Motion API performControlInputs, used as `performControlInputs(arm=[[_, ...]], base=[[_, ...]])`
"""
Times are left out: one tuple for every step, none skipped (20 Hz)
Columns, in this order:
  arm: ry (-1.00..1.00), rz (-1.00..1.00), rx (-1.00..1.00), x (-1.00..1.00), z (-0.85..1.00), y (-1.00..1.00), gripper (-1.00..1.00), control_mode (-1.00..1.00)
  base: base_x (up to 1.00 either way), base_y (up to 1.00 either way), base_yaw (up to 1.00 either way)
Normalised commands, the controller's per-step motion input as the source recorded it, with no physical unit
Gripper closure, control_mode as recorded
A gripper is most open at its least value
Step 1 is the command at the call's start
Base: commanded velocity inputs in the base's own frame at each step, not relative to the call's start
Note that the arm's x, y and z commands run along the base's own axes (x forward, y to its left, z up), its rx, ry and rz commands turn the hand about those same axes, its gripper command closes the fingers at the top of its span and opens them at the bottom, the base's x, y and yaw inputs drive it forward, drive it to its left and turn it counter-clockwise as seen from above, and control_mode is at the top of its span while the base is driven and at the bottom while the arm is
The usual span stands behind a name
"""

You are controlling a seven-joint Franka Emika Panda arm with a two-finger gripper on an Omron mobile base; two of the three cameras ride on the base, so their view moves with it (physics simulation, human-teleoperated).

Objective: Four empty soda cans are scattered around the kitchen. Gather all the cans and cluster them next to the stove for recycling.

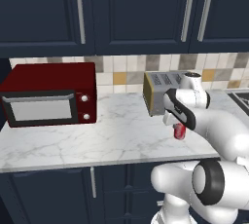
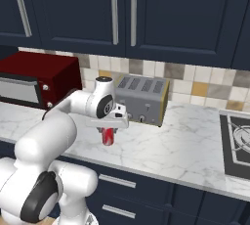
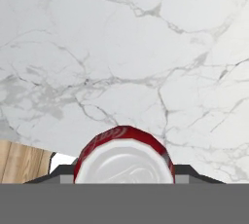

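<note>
Your arm bent forward, wrist pointing straight down; gripper (image 2: 108, 132) hangs vertical, fingers clamped on red soda can (image 2: 108, 136).

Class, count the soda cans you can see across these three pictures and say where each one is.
1. A small red soda can with a silvery top sits upright between the gripper's fingers, just above the white marble counter, in front of the toaster. Others may be out of frame.

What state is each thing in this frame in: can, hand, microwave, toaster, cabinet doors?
soda can: upright, gripped from above, its base at or just above the marble counter.
hand: shut on the soda can.
microwave: door closed.
toaster: slots empty, standing against the backsplash.
upper cabinet doors: closed.
stove: no flame visible.
</note>
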Motion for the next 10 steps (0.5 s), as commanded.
performControlInputs(arm=[[0.0,0.0,0.0,0.0,0.0,0.0,1.0,-1.0],[0.0,0.0,0.0,0.0,0.0,0.0,1.0,-1.0],[0.0,0.0,0.0,0.0,0.0,0.0,1.0,-1.0],[0.0,0.0,0.0,0.0,0.0,0.0,1.0,-1.0],[0.0,0.0,0.0,0.0,0.0,0.0,1.0,-1.0],[0.0,0.0,0.0,0.0,0.0,0.0,1.0,-1.0],[0.0,0.0,0.0,0.0,0.0,0.0,1.0,1.0],[0.0,0.0,0.0,0.0,0.0,0.0,1.0,1.0],[0.0,0.0,0.0,0.0,0.0,0.0,1.0,1.0],[0.0,0.0,0.0,0.0,0.0,0.0,1.0,1.0]], base=[[0.0,0.0,0.0],[0.0,0.0,0.0],[0.0,0.0,0.0],[0.0,0.0,0.0],[0.0,0.0,0.0],[0.0,0.0,0.0],[0.0,0.0,0.0],[0.0,0.0,0.0],[-0.1,0.0,0.0],[-0.16,0.0,0.0]])
